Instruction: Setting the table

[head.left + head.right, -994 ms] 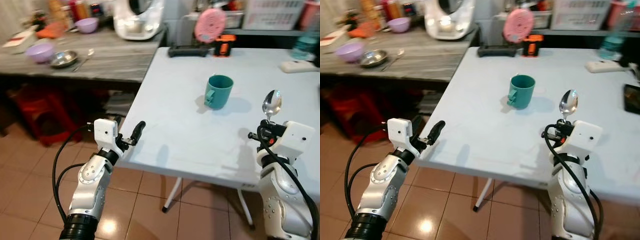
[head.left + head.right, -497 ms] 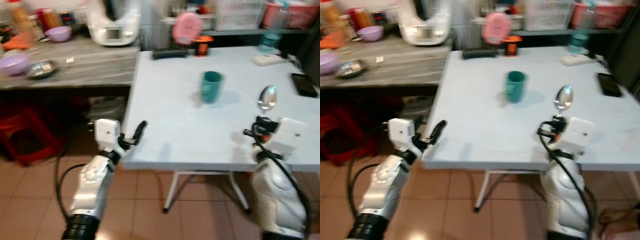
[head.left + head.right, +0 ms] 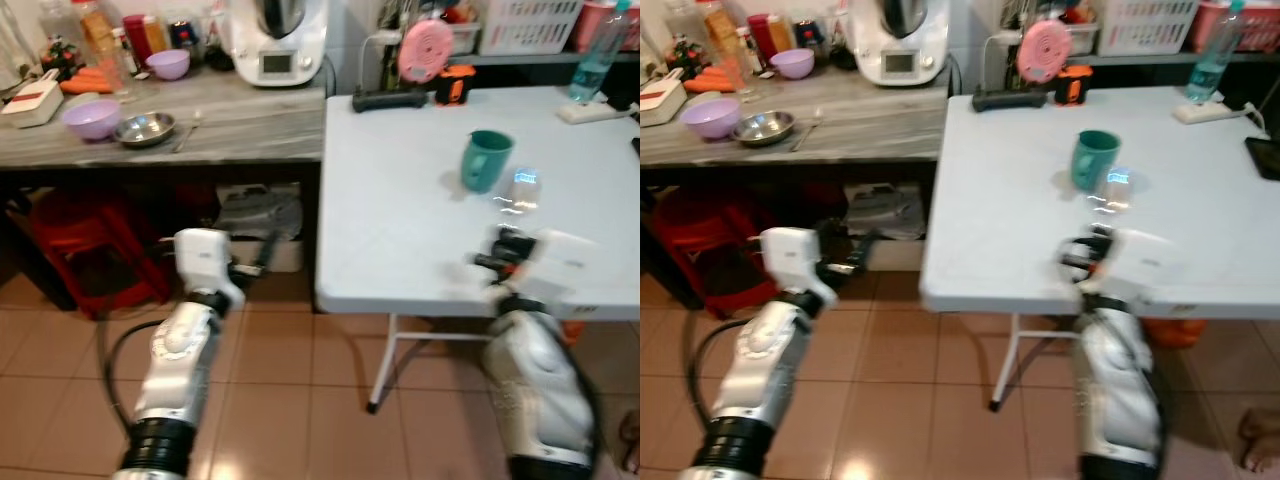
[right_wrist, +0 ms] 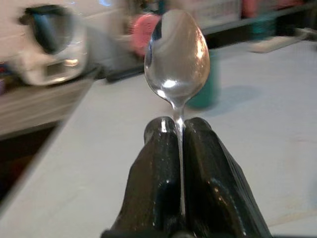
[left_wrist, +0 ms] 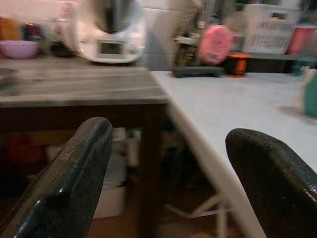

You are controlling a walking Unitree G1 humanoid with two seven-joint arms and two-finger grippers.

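Right wrist view shows our right gripper (image 4: 179, 130) with its two black fingers pressed together on the handle of a spoon (image 4: 176, 54), the bowl standing upright above them. In the head views we see that gripper (image 3: 500, 250) over the near edge of the white table (image 3: 400, 220), the spoon blurred just in front of the green mug (image 3: 485, 160), which stands alone further in. Compared with a second ago the whole scene has slid: the table now sits more to our right, and the wooden counter (image 3: 200, 125) with its bowls fills more of the left, so we have turned or stepped rather than the things moving. The spoon remains pinched as before. Our left gripper (image 5: 168, 168) has its fingers spread, holding nothing, beside the table's left edge. We judge the spoon not yet laid; setting it beside the mug looks like the next step.
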